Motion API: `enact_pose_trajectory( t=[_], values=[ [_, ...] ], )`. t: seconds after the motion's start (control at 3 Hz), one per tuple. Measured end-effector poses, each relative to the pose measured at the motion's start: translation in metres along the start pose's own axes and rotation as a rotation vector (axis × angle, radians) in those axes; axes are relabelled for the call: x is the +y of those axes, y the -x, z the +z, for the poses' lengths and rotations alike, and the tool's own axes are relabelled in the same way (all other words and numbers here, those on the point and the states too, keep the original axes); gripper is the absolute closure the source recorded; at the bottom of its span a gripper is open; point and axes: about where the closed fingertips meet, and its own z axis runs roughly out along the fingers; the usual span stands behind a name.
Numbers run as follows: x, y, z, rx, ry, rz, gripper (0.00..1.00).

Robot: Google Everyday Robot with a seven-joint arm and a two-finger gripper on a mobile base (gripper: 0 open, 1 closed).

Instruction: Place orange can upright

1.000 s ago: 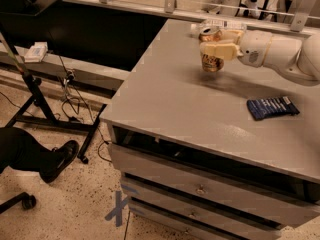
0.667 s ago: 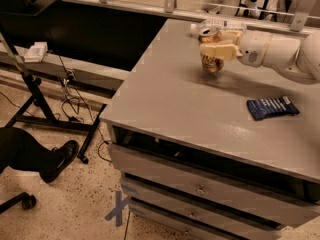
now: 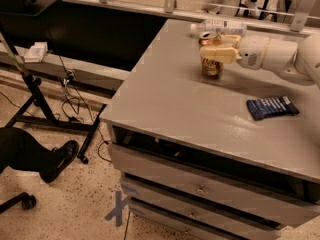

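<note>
The orange can [image 3: 211, 67] stands upright on the grey table [image 3: 165, 99], at the far middle of its top. My gripper [image 3: 218, 46] reaches in from the right at the can's upper part. Its cream fingers [image 3: 220, 54] lie on either side of the can and are opening. The can's top end shows above the fingers. The white arm [image 3: 272, 54] stretches away to the right edge of the view.
A clear plastic bottle [image 3: 218, 27] with a white label lies just behind the gripper. A flat dark blue packet [image 3: 272, 107] lies to the right front. The table's left edge drops to the floor, where a black stand [image 3: 35, 99] and a person's shoe [image 3: 57, 159] are.
The gripper and the can have sunk very slightly towards the table, and the fingers have begun to open; nothing else has moved.
</note>
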Motion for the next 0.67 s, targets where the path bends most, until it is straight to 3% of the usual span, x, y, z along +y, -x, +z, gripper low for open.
enact_pose_trajectory(
  t=[0.67],
  values=[
    [-0.0003,0.0004,-0.0007,0.002,0.0,0.002,0.12]
  ],
)
